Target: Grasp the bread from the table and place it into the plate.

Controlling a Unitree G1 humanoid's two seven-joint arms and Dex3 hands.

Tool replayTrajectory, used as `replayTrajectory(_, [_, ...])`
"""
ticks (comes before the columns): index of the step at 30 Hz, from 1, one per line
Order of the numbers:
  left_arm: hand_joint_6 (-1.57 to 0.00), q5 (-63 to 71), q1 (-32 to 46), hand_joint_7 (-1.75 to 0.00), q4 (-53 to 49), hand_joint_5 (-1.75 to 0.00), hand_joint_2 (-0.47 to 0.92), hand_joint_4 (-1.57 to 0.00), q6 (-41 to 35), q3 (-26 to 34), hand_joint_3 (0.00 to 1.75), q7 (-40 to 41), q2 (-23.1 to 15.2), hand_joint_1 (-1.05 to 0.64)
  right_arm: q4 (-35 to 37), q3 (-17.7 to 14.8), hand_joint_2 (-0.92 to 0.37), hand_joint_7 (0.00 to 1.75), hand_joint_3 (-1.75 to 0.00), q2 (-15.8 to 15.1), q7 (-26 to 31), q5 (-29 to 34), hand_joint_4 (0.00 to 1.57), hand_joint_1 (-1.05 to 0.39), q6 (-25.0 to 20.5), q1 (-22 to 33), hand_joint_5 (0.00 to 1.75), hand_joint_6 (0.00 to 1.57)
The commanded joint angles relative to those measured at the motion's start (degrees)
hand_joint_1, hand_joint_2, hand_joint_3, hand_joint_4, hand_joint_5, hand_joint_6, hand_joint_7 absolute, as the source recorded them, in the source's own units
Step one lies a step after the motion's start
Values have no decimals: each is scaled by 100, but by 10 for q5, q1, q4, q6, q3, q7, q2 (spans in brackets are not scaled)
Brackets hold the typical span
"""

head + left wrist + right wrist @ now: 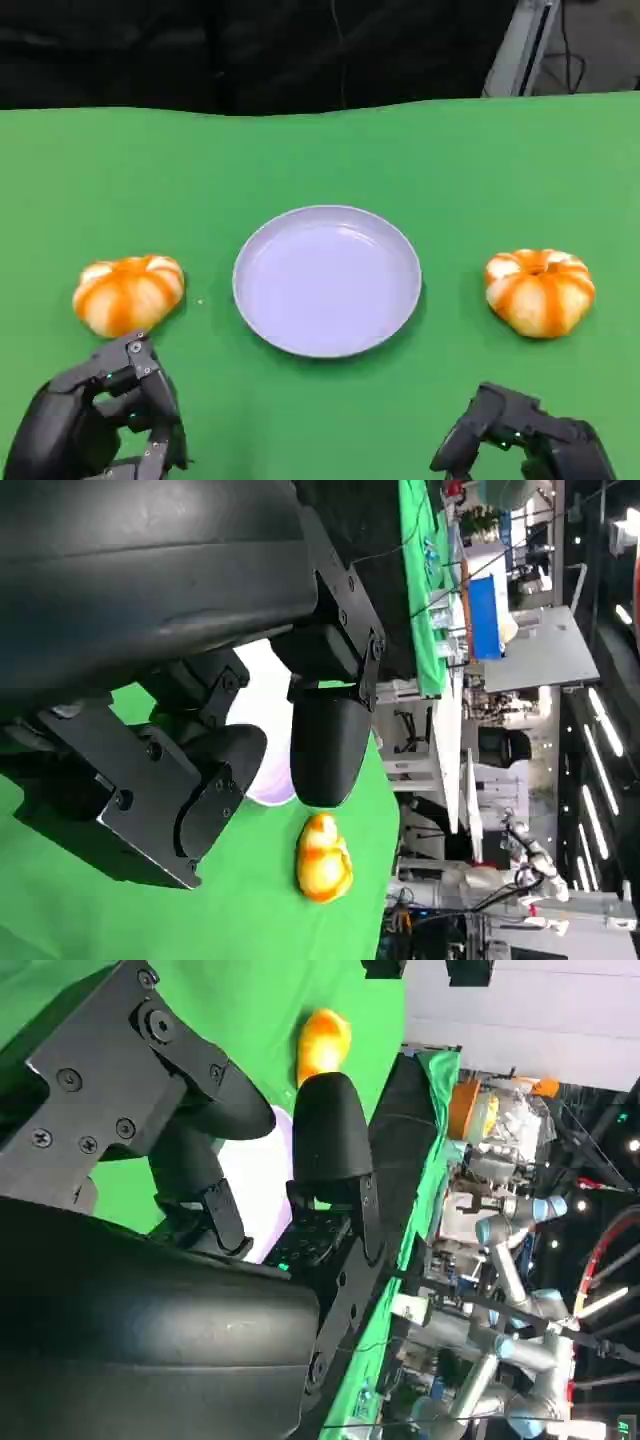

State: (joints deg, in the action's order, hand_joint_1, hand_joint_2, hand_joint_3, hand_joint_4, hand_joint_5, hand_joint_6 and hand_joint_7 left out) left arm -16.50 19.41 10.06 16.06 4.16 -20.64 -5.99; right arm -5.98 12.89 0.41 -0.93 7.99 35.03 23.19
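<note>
- left black many-fingered hand (100, 420) at the table's near edge, left side; fingers curled loosely, apart, nothing in them, so released
- right black many-fingered hand (520, 440) at the near edge, right side; also holding nothing, fingers parted in the right wrist view (240, 1110)
- two bread pieces on the green cloth-covered table (320, 150): both round, lobed, orange-and-cream glazed buns, pumpkin-like
- left bun (128, 292) sits just beyond the left hand, slightly toward the table's middle from it; near, not touching
- right bun (540, 290) sits beyond the right hand, a bit further off than the left bun is from its hand
- judgement: left hand is the nearer one to a bun, so a straight reach away from the near edge should cover it; the buns are roughly round from above, no real long axis, so approach angle matters little
- round pale lavender plastic plate (327, 280) with shallow raised rim sits mid-table between the two buns, well apart from each; nothing in it
- left wrist view looks past the fingers at the plate's edge (262, 790) and the far bun (323, 857) across it
- task not started: both buns on the cloth, none in the plate
- beyond the table's far edge: dark background, a grey metal stand (520, 45) at the far right corner
</note>
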Motion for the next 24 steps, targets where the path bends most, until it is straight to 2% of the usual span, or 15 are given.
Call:
replayTrajectory(1, [-74,-7,3,-171,2,-175,42,-92,6,5,143,-6,-5,5,-2,-3,-24,134,-146,-3,0,-8,79,-6,5,1,163,84])
replayTrajectory(15, [-75,-2,2,-171,4,-175,43,-91,8,8,143,-1,-5,8,-5,-2,-24,134,-146,-2,2,-4,78,-7,2,3,163,84])
replayTrajectory(20, [-75,0,-2,-159,-2,-170,47,-83,26,13,135,0,-3,7,-5,0,-24,134,-145,-1,1,-7,79,-7,2,4,163,85])
replayTrajectory(21, [-72,-4,-3,-135,-3,-155,52,-76,26,14,120,-1,-4,4,-5,1,-24,134,-146,-1,1,-7,79,-7,2,4,163,85])
replayTrajectory(22, [-72,-6,-4,-123,-4,-148,56,-73,26,16,112,-2,-4,3,-5,1,-24,134,-146,-1,1,-6,79,-7,2,4,163,85])
replayTrajectory(24, [-73,-8,-4,-116,-4,-144,57,-71,26,16,107,-3,-4,3,-5,1,-23,134,-147,-1,1,-6,79,-8,1,4,163,84])
